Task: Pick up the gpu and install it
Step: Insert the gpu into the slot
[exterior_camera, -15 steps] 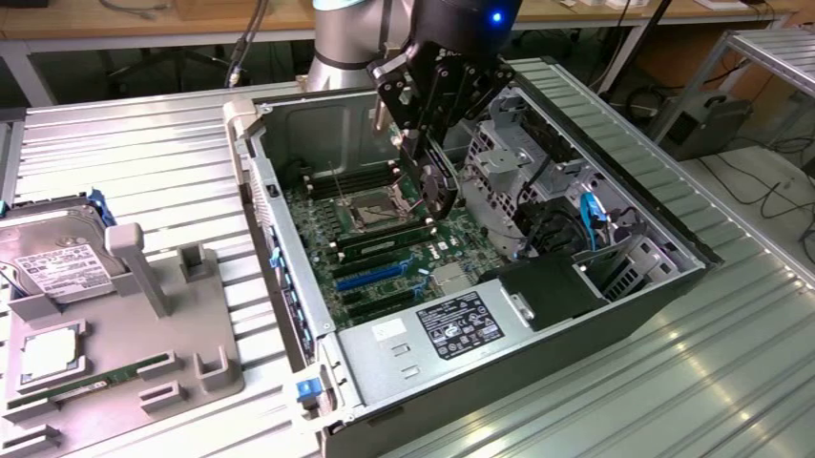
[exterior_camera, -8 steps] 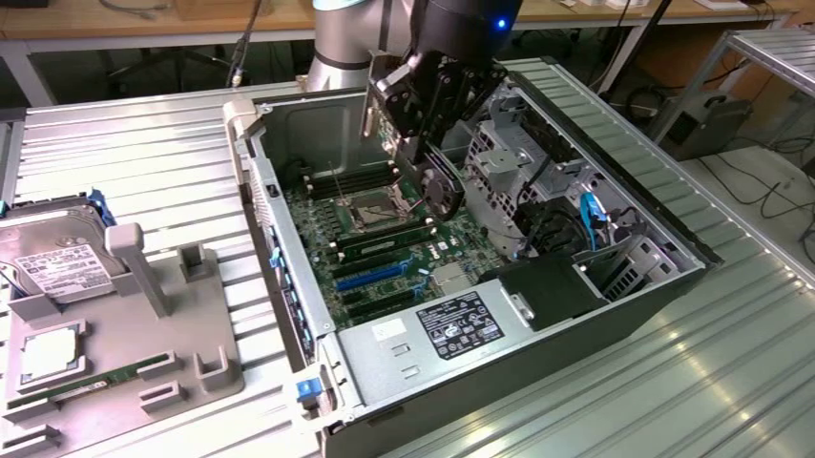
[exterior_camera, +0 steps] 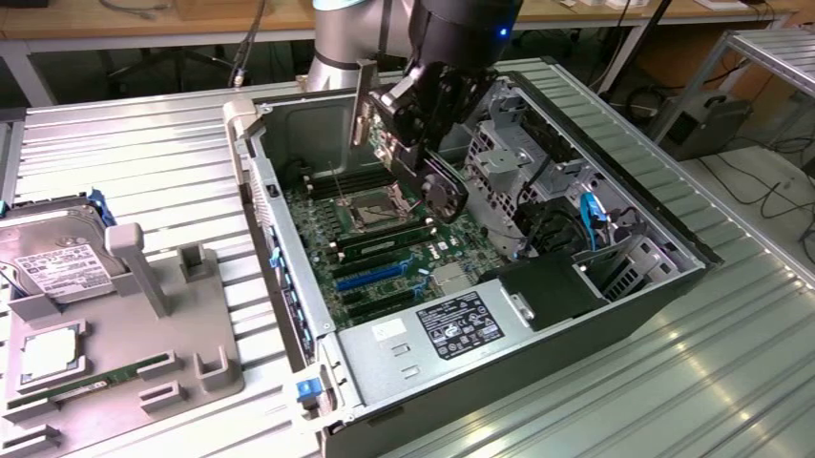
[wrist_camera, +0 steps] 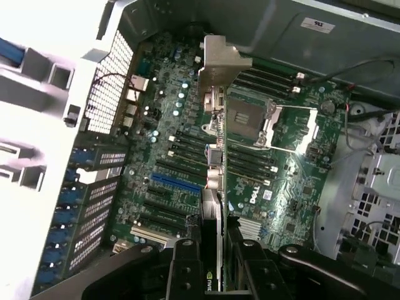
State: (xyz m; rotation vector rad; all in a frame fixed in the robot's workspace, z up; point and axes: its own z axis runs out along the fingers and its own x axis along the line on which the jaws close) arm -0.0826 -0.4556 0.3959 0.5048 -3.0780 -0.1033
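Grips the gpu (wrist_camera: pixel 213 144) by its edge, gripper (wrist_camera: pixel 214 247) fingers (wrist_camera: pixel 186 264) closed on it, upper centre of the exterior view, over the board (wrist_camera: pixel 169 156), unseated. Could miss the slot (wrist_camera: pixel 176 182) (bracket (wrist_camera: pixel 222 59) near the case wall (wrist_camera: pixel 112 81)) and scrape the board, or slip if skewed.

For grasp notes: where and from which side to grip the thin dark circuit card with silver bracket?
Probably from above, by the flat faces near the top edge: the dark circuit card stands on edge over the green motherboard, and the gripper holding it there leaves its silver bracket free.
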